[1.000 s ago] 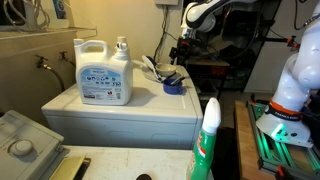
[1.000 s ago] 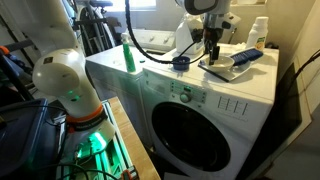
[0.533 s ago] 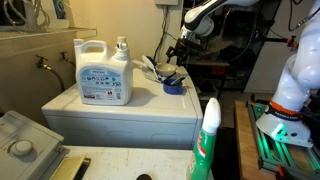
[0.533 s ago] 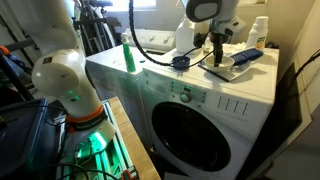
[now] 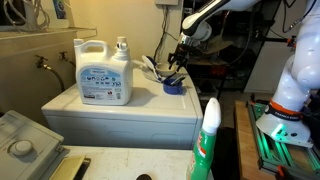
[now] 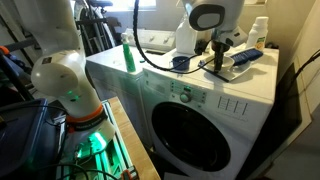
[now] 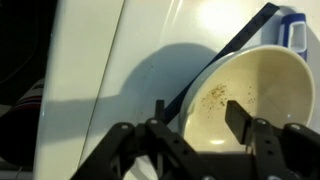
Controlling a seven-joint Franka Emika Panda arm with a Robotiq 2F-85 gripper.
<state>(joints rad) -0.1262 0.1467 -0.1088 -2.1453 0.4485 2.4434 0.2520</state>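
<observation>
**Open claw (image 7: 197,120) over a breakable bowl (image 7: 255,90)**

The claw stands wide at bottom centre, with the bowl's near rim between its fingers. The bowl sits right of centre on a black-edged object on the white top of the washing machine (image 7: 90,60). It is probably stiff, light, slick and fragile, so pinch it at the rim.

**What the views cut off or blur**

In the wrist view the gripper (image 7: 196,110) hides the lower part of the bowl (image 7: 262,85), and the gripper's own body runs off the bottom edge. A blue object (image 7: 294,30) at the top right corner is partly hidden by the bowl and cannot be identified. In an exterior view the green bottle (image 5: 206,140) is cut by the bottom edge.
</observation>
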